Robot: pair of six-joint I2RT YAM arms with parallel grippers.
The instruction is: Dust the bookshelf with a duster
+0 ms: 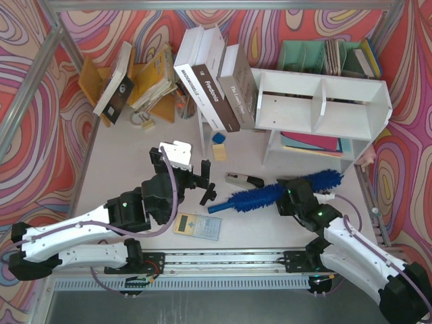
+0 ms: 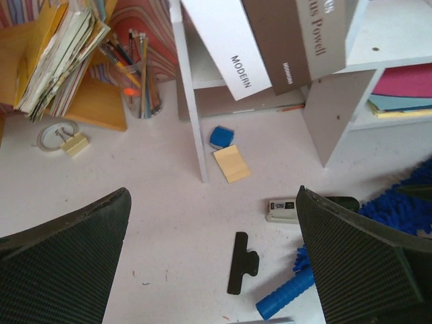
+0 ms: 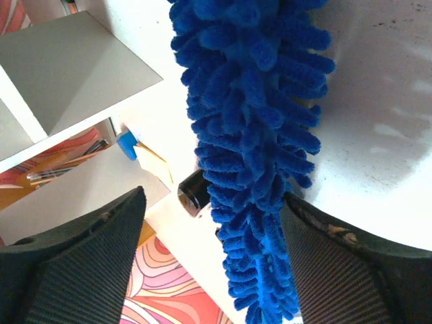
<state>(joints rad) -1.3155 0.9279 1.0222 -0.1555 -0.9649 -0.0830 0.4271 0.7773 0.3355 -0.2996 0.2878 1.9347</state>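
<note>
White bench (image 1: 121, 158), swirl-patterned walls (image 1: 27, 135). Duster (image 1: 251, 200) sits between parted fingers of right end effector (image 3: 212, 209), ungripped; left end effector (image 2: 212, 196) spread wide, empty.

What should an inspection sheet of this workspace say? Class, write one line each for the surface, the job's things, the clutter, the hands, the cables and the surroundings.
surface: white table, crowded at the back.
job's things: bookshelf stands far right; duster lies on the table in front of it.
clutter: stapler, calculator, sticky notes, leaning books, yellow rack, green organiser.
hands: left hand open, nothing between its fingers; right hand open, astride the duster's fluffy part.
cables: purple cable loops over the left arm.
surroundings: swirl-patterned walls, metal frame.
</note>
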